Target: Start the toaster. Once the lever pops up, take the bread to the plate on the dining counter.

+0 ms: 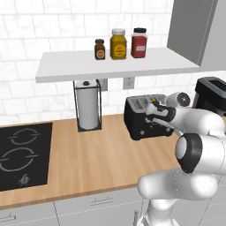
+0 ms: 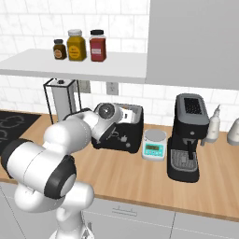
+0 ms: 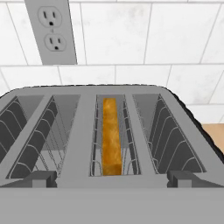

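Where the toaster (image 1: pixel 143 115) stands against the tiled wall at the back of the wooden worktop (image 1: pixel 101 159), we see our gripper (image 1: pixel 152 107) held just over its near top edge, with the wrist lying across its front face. From the hand camera we look along the slotted silver top: the bread (image 3: pixel 111 135) sits on edge deep in the third slot from the left, its tan crust between the wire guides, while the left slot beside it holds nothing. Our two fingertips (image 3: pixel 40 178) show as dark stubs spread wide at the bottom, well apart, with nothing between them, and whether they touch the toaster we cannot tell. An outlet (image 3: pixel 51 28) sits on the tiles above the far edge. To the toaster's left there is open wood before the paper towel holder (image 1: pixel 88 106), and further left the cooktop (image 1: pixel 24 154) is set into the surface. To its right a small kitchen scale (image 2: pixel 154 144) stands just beside it, then the coffee machine (image 2: pixel 188 135) and a white bottle (image 2: pixel 214 124). A shelf (image 1: pixel 114 64) with three jars (image 1: pixel 119 44) hangs overhead, leaving limited room above the toaster.
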{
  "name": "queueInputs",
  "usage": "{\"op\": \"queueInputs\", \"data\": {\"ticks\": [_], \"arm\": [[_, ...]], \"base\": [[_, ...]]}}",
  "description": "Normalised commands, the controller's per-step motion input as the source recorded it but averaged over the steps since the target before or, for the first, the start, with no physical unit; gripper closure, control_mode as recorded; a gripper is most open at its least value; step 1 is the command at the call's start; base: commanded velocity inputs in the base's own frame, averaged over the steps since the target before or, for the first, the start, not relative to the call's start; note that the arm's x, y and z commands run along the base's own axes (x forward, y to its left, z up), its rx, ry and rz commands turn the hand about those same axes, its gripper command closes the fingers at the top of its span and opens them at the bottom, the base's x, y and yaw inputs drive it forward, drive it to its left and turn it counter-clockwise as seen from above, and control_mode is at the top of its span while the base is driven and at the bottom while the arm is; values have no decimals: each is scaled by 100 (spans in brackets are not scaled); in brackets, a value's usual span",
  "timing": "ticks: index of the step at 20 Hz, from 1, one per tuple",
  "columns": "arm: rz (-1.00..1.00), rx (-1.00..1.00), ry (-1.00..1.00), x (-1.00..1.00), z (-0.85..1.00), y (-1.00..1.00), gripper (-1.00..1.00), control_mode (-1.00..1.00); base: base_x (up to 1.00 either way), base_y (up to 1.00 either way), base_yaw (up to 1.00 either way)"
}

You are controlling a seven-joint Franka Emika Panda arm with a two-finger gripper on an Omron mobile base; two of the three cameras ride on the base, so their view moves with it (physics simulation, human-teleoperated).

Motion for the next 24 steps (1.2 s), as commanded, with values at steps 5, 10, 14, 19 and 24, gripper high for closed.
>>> {"op": "queueInputs", "data": {"ticks": [5, 10, 14, 19, 24], "arm": [[0, 0, 0, 0, 0, 0, -100, -100], [0, 0, 0, 0, 0, 0, -100, -100], [0, 0, 0, 0, 0, 0, -100, -100], [0, 0, 0, 0, 0, 0, -100, -100], [0, 0, 0, 0, 0, 0, -100, -100]], "base": [[0, 0, 0], [0, 0, 0], [0, 0, 0], [0, 0, 0], [0, 0, 0]]}}
